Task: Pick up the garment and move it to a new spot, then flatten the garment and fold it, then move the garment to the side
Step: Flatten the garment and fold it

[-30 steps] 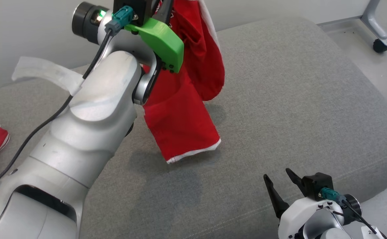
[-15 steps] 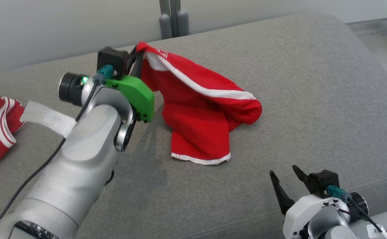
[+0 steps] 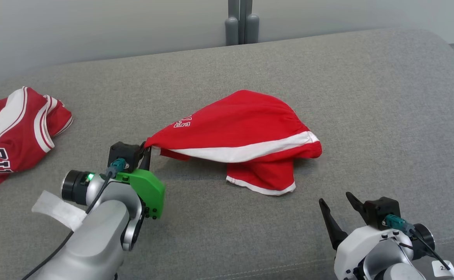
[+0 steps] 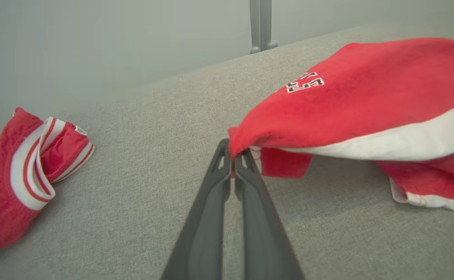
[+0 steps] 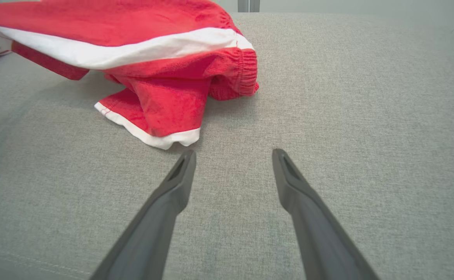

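Left gripper (image 3: 148, 149) is clamped on a corner of the red shorts (image 3: 246, 128); in the left wrist view its two fingers meet with only a small pinch of cloth between the tips (image 4: 234, 153). The shorts lie at the centre of the head view on the grey sofa cushion (image 3: 367, 97). The held corner is raised off the fabric and the bulk rests to its right. The shorts are not flat: a white-trimmed leg hem (image 3: 262, 188) is tucked under the upper layer, and the gathered waistband (image 5: 242, 70) bunches at the right end.

Hazards:

1. Slip. The bite is shallow. A sideways pull against the rough upholstery would probably draw the corner out of the fingers.
2. Trapped fold. Releasing now would likely leave the lower leg doubled beneath, so any fold made on top would come out crooked.
3. Double-layer pickup. Right gripper (image 3: 333, 196) hangs at the lower right of the head view, fingers spread and empty, just short of the tucked hem. A careless reach could catch both layers at once.
4. Interference. A red and white jersey (image 3: 13, 132) lies at the left edge of the frame, well apart from the shorts. A leftward sweep of the left arm may snag it.
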Tool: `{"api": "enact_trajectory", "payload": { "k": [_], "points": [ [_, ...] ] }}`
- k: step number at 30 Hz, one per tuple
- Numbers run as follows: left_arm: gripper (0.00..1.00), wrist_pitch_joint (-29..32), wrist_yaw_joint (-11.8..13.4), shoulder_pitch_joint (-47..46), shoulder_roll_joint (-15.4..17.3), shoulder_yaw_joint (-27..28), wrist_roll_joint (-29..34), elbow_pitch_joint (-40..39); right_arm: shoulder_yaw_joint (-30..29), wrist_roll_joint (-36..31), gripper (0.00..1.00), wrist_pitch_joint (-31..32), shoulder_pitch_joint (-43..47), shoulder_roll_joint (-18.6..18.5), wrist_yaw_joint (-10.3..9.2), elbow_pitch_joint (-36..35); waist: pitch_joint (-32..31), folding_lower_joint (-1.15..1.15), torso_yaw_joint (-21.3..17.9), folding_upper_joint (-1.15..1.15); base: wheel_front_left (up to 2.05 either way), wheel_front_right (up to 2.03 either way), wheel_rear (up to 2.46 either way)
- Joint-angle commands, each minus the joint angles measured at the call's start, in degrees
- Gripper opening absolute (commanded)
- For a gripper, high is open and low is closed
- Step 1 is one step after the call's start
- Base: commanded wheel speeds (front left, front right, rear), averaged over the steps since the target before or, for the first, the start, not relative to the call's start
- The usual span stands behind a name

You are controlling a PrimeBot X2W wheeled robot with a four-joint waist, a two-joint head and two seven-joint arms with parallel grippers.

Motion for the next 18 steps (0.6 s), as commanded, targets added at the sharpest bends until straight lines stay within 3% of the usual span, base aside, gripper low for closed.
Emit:
{"api": "enact_trajectory", "payload": {
  "k": [1,8,18],
  "points": [
    [0.0,0.0,0.8,1.3,0.8,-0.5,0.4,-0.2,0.1,-0.2,1.0,0.2,0.0,-0.1,-0.02,-0.3,-0.4,0.0,0.4,0.0,0.0,0.0,0.0],
    [0.0,0.5,2.3,3.9,1.9,-2.7,2.2,1.5,0.5,0.0,1.0,0.3,-0.4,-0.1,-0.02,-0.1,-0.9,0.0,0.3,0.0,0.0,0.0,0.0],
    [0.0,2.4,2.2,6.7,3.6,-4.2,1.9,2.7,-0.3,0.5,1.0,0.0,0.1,-0.1,-0.02,0.4,-1.6,0.0,0.3,0.0,0.0,0.0,0.0]
  ]
}}
